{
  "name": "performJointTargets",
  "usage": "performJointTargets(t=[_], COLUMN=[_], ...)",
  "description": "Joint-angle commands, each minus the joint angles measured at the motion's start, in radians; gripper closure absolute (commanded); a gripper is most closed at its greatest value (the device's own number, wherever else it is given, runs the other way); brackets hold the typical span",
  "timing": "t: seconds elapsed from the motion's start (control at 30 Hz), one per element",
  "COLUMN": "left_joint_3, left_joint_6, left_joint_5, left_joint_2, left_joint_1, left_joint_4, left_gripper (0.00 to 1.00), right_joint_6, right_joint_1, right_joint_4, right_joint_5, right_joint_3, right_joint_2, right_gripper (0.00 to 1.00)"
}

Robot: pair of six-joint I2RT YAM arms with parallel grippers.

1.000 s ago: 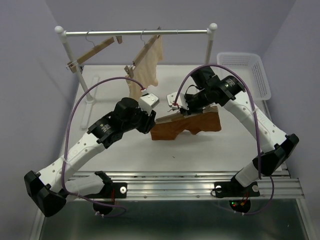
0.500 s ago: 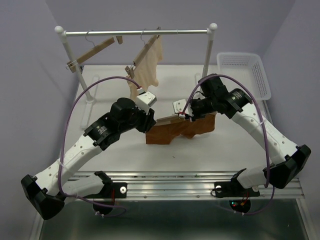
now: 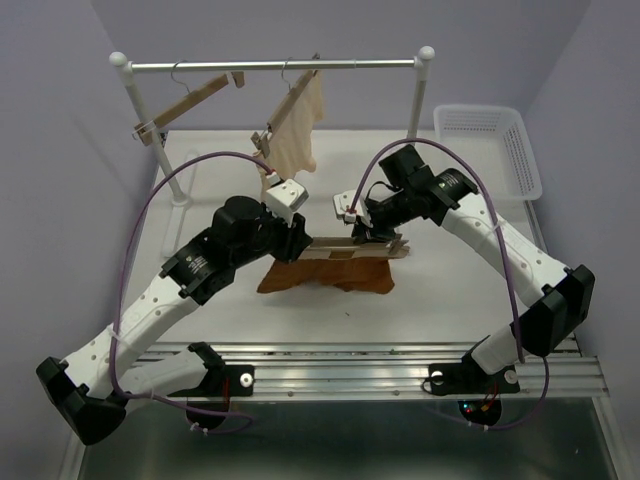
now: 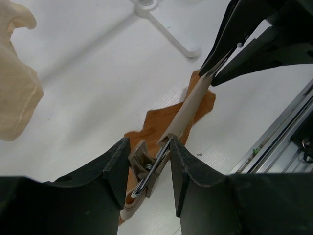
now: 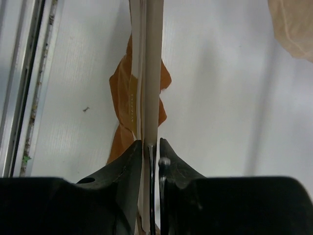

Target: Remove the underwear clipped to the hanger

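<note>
1. Top view: the hanger (image 3: 340, 246) is being held level and well above the table (image 3: 460, 290) near its centre. The underwear (image 3: 325, 277) is spreading out beneath it toward 6 o'clock. The cloth is looking soft, light and limp, so it will likely sag and drag rather than hold a shape. The stiff wooden bar and its sprung clips are the sounder places to take hold. The left gripper (image 3: 295, 243) is reaching in from 8 o'clock to the bar's left end. The right gripper (image 3: 372, 238) is coming in from 2 o'clock, elbow arching high, onto the bar's right part.

2. Left wrist view: the left jaws are standing partly apart and pressing on the metal clip (image 4: 145, 164) at the hanger's near end. The bar is running off toward 1 o'clock, where the right gripper is pinching it. The underwear is hanging under the bar. Whether this clip is biting the cloth cannot be told.

3. Right wrist view: the right jaws are sitting almost together, nipping the bar's end and a metal part there. The bar is running to 12 o'clock, and the underwear is bunching at 10 o'clock beside it. Squeezing a clip's levers should free the fabric, while tugging the cloth risks stretching it.
</note>
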Motion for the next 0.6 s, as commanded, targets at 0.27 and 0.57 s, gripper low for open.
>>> performJointTargets(t=[0.27,0.57], left_joint_3=[0.001,-0.011], left_joint_6=[-0.035,-0.055], left_joint_5=[0.046,0.015], left_joint_2=[-0.028,-0.034], left_joint_1=[-0.007,-0.007], left_joint_4=[0.179,0.189], left_gripper=[1.0,1.0], right_joint_6=[0.038,0.128], right_joint_1=[0.027,0.027], right_joint_4=[-0.013,0.065], right_joint_5=[-0.21,-0.221], right_joint_3=[0.036,0.005], right_joint_2=[0.02,0.011], right_gripper=[0.65,0.37])
